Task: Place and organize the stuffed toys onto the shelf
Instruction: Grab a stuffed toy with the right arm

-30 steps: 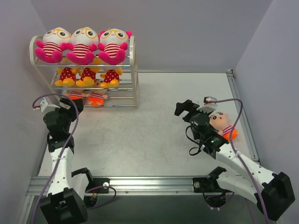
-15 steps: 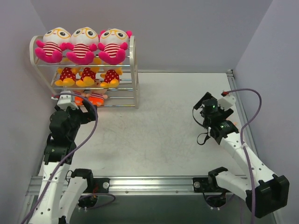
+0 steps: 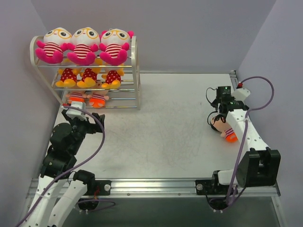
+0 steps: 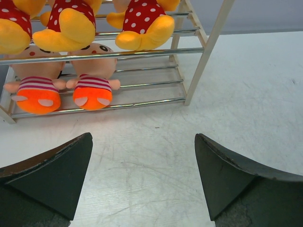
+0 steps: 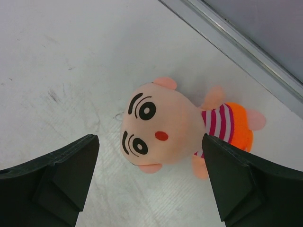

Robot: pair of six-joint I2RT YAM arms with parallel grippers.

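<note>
Now eight toys sit on the shelf (image 3: 137, 71). Three pink toys (image 3: 85, 45) fill its top tier in a row, three yellow toys (image 3: 89, 77) line its middle tier, and two peach dolls (image 3: 86, 99) sit side by side at the left end of its bottom tier, orange pants facing outward. A ninth toy, the loose doll (image 5: 161, 130), lies face up on the table (image 3: 156, 127) well to the right of the shelf, its head nearer the shelf than its pants.

The left gripper (image 4: 143, 139) hovers just in front of the shelf's bottom tier, pointed at the two peach dolls, its jaws wide apart and holding nothing. The right gripper (image 5: 149, 137) hangs above the loose doll, far right of the shelf, its jaws also spread wide, one to each side of the doll's head in the wrist view, gripping nothing.
</note>
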